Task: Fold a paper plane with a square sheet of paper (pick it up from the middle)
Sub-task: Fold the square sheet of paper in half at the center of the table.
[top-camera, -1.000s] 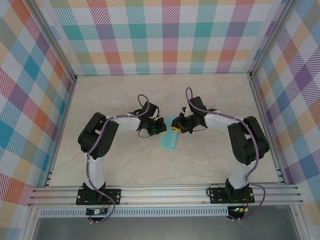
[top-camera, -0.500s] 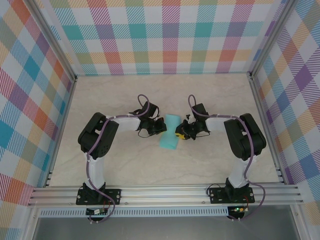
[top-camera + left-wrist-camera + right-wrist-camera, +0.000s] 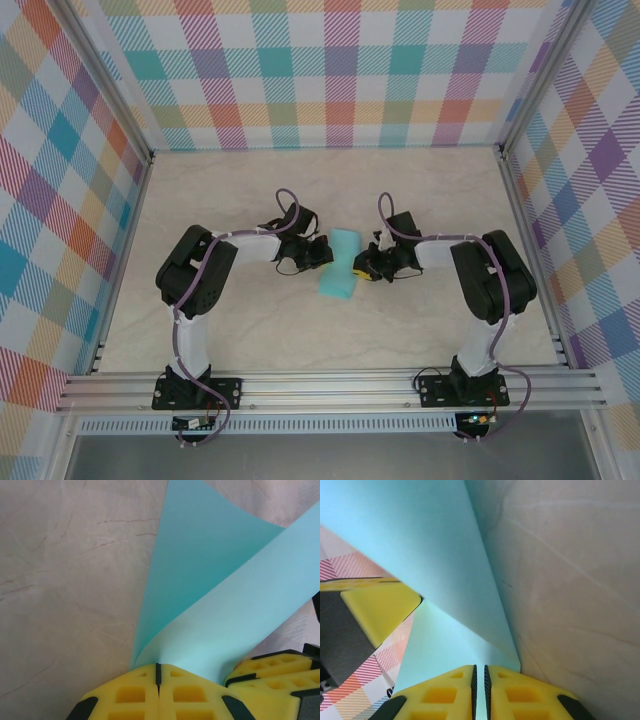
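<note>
Light turquoise square sheet of paper (image 3: pixel 340 263), matte, was bowed into soft fold mid-table, one edge clamped by left gripper (image 3: pixel 157 667) and right gripper (image 3: pixel 479 669) closing on opposite edge.

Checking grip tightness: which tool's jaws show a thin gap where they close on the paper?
The right tool; the left tool's jaws meet flush on the sheet.

Beige marbled tabletop (image 3: pixel 250 330); pastel plaid walls (image 3: pixel 330 70) on three sides; aluminium rail (image 3: pixel 330 390) along near edge.
</note>
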`<state>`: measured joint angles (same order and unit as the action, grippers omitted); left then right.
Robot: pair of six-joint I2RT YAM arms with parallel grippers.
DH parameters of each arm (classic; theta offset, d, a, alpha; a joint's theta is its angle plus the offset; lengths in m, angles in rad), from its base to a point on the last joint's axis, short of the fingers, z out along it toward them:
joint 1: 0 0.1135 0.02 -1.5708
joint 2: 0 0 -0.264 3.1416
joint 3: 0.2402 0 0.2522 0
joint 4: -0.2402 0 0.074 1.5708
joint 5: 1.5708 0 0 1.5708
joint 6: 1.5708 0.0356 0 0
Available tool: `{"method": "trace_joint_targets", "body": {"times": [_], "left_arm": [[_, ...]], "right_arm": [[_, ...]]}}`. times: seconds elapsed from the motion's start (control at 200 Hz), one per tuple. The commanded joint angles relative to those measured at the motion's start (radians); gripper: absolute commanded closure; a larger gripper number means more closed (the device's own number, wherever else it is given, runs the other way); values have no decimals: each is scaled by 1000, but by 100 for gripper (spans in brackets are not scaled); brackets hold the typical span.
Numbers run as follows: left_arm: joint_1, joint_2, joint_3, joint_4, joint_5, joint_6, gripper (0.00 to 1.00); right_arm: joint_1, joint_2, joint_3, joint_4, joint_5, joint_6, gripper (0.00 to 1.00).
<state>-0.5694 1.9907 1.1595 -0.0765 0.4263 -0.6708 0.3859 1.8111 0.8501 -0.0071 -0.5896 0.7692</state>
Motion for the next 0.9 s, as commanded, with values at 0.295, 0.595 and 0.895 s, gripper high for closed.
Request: {"method": "trace_joint_targets", "body": {"times": [0.295,0.595,0.895], "left_arm": [[-21,56,-18,-102,-72,20,100],[-21,59,-18,-103,-70,20,100],[-21,62,-17,-105,-70,20,100]], "right_arm": [[11,-29,-39,121,-95,19,87],[12,27,-98,117,-54,-29,88],[19,-33,-102,131,-79,-24,87]]}}
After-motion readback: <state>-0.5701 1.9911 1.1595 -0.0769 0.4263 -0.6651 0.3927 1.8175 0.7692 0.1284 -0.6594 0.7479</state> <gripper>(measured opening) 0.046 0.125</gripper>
